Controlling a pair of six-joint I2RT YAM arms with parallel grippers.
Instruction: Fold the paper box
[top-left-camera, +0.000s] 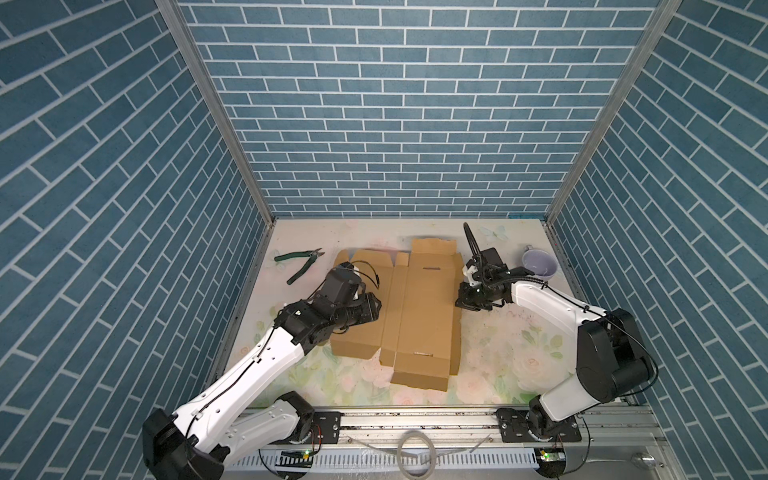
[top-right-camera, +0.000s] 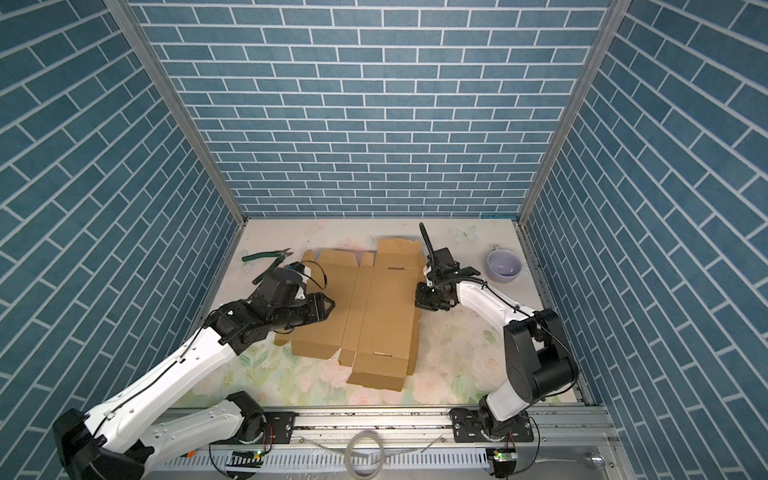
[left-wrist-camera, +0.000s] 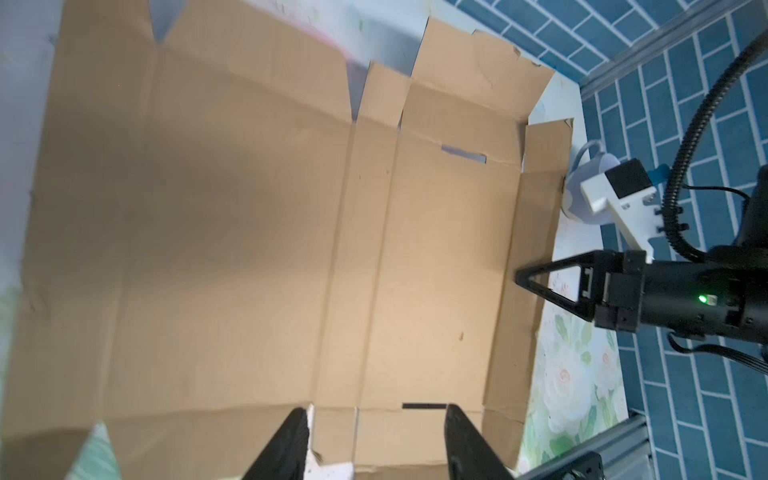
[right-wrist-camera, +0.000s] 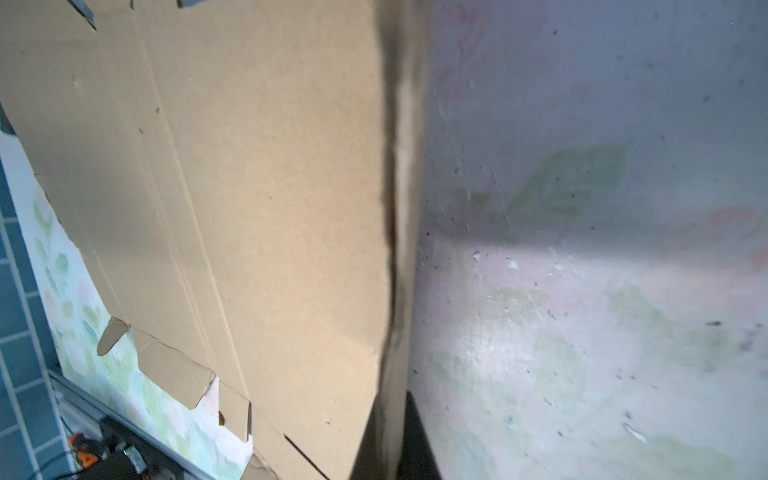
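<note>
Paper box (top-left-camera: 419, 311), just one, lying unfolded, right gripper (right-wrist-camera: 392, 436) pinching its right edge, left gripper (left-wrist-camera: 376, 411) hovering wide, one pliers (top-left-camera: 301, 264), one cup (top-left-camera: 539, 264).

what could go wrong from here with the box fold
1. The right gripper pinches only the thin edge of the paper box's side flap; it may slip or tear.
2. The left gripper is open over the box and seems not to pin it, so the box might slide instead of creasing.
3. The lavender mug sits close to the right arm and might get knocked.
</note>
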